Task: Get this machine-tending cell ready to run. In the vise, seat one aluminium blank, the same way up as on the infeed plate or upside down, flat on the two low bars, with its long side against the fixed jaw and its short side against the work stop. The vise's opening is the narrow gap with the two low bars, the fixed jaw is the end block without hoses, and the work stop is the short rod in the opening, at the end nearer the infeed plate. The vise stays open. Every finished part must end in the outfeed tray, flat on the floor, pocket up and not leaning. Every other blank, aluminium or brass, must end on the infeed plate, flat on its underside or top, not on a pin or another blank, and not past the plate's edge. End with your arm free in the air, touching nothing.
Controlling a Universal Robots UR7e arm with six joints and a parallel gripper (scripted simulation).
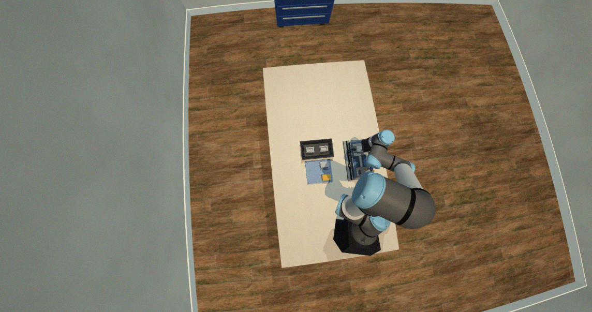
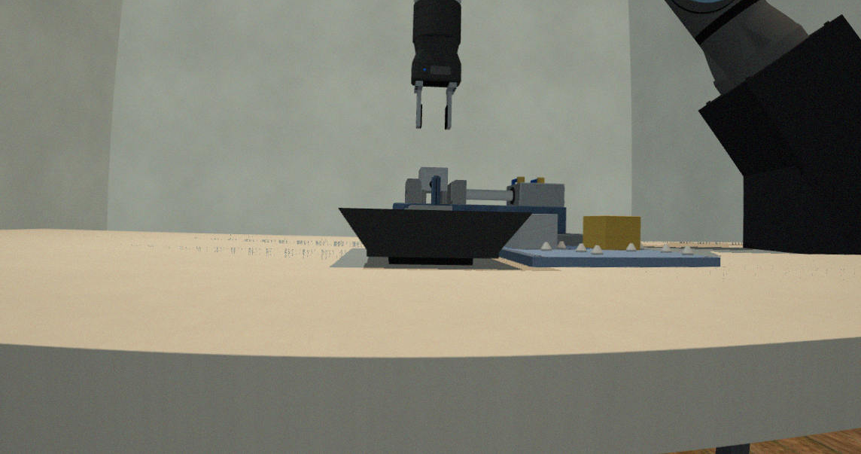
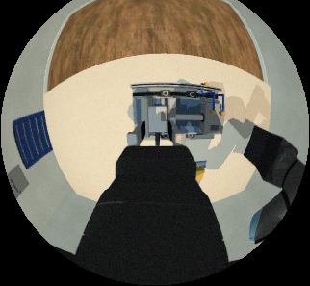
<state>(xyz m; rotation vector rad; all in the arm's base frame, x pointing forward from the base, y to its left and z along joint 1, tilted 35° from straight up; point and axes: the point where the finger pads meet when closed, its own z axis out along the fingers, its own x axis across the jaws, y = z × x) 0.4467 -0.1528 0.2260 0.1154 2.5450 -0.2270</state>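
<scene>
My gripper (image 2: 433, 126) (image 3: 156, 127) hangs above the vise, its fingers apart with nothing between them. Below it an aluminium blank (image 2: 433, 172) (image 3: 157, 117) stands in the opening between the fixed jaw (image 2: 412, 191) and the moving jaw (image 2: 457, 192), rising above both. The work stop (image 2: 435, 193) is in front of it; exact contacts cannot be told. Another aluminium blank (image 1: 324, 165) (image 2: 540, 231) and a brass blank (image 1: 326, 177) (image 2: 611, 233) sit on the infeed plate (image 1: 312, 176) (image 2: 632, 261). Two finished parts (image 1: 309, 149) (image 1: 324, 148) lie pocket up in the outfeed tray (image 1: 301, 150) (image 2: 433, 234).
Cone-shaped pins (image 2: 597, 249) (image 2: 666, 248) stand on the infeed plate. The vise's hose-end block (image 2: 540, 195) (image 3: 212, 120) carries blue hoses with brass fittings. A rail (image 1: 348, 161) (image 3: 149, 86) runs along one side of the vise. The outfeed tray stands beside the infeed plate.
</scene>
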